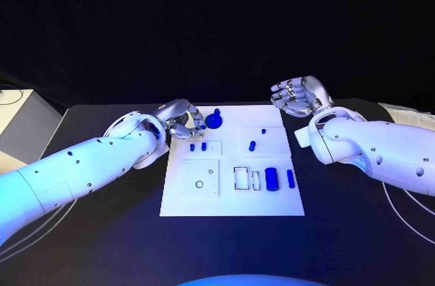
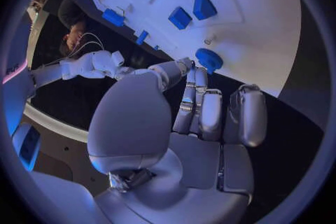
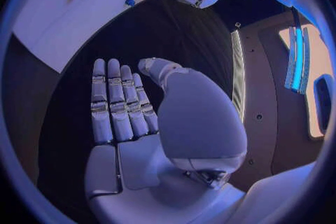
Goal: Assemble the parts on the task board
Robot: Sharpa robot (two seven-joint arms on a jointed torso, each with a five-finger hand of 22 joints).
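The left hand (image 1: 184, 121) is hovering at the far left corner of the task board (image 1: 231, 201), fingers curled nearly shut, just beside the round blue part (image 1: 214, 119); picking that up looks like the step in hand, calling for a pinch. The right hand (image 1: 297, 96) is waiting, flat and empty, off the far right corner. The left wrist view is showing the fingertips (image 2: 185, 63) not quite touching that part.

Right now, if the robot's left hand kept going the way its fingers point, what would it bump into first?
Most likely the round blue knob-shaped part on the white task board; the left hand has its fingertips almost at it, though depth is hard to judge.
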